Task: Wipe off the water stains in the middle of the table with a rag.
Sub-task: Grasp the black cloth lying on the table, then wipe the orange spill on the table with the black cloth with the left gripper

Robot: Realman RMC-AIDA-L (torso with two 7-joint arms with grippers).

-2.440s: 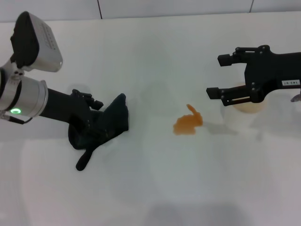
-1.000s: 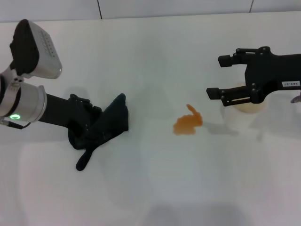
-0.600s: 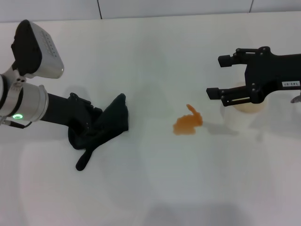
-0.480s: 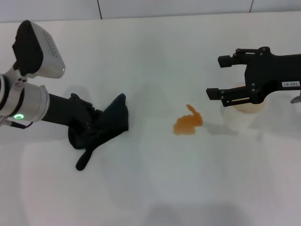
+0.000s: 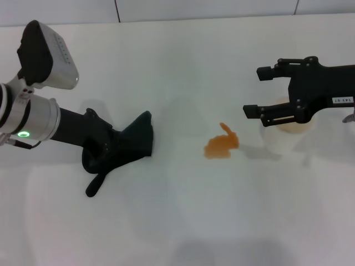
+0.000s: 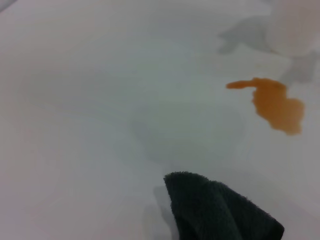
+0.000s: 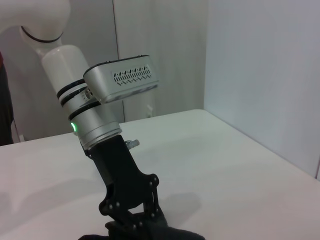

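Note:
The rag [image 5: 128, 145] is a dark teal-black cloth lying left of centre on the white table [image 5: 183, 221], its narrow tail pointing toward the front. My left gripper [image 5: 104, 148] is down in the rag's left part and shut on it. The right wrist view shows this gripper [image 7: 134, 216] pinching the rag [image 7: 160, 234]. A rag corner [image 6: 220, 210] fills the lower part of the left wrist view. The orange water stains [image 5: 222, 145] lie in the middle of the table, right of the rag and apart from it, and also show in the left wrist view [image 6: 274, 102]. My right gripper [image 5: 258, 90] hovers open at the right.
A white cup [image 5: 289, 124] holding something pale stands under the right gripper, just right of the stains, and it shows blurred in the left wrist view [image 6: 295, 25]. A tiled wall edge [image 5: 166, 11] bounds the table's far side.
My left arm has lowered slightly, and the rag has moved only a little. The right arm and the stains have not moved.

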